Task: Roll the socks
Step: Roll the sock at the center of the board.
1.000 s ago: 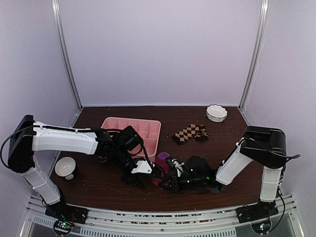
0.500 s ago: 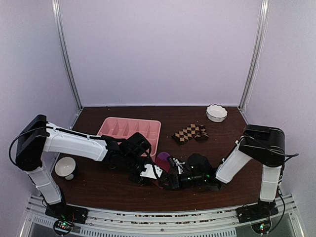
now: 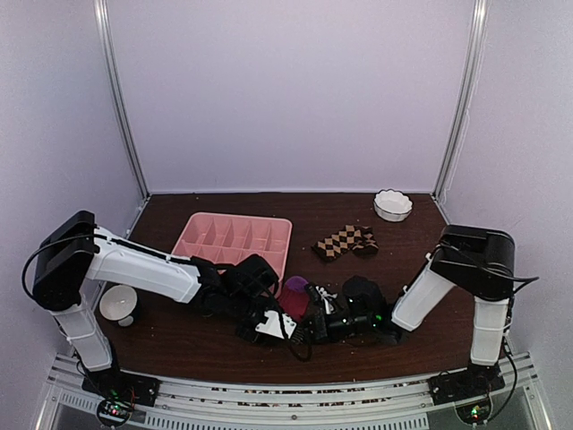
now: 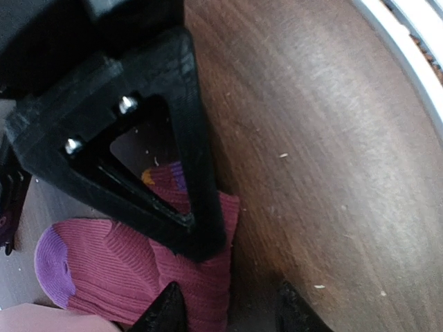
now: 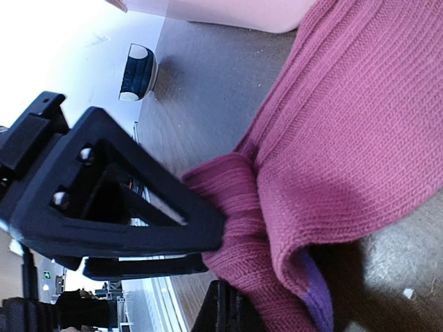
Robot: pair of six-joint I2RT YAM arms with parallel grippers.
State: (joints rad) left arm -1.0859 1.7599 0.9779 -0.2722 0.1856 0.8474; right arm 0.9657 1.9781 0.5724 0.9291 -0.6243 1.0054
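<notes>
Pinching the bunched fold of the pink sock in the shut right gripper, with left gripper parted just left.

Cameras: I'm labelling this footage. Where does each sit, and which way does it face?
Top: above and behind the bases, looking down on the table; left arm, right arm show.
Left wrist: on the left arm, facing tabletop and pink sock; left finger shows.
Right wrist: on the right arm, close on that sock; right finger shows.
Shared: all three see the pink sock.
</notes>
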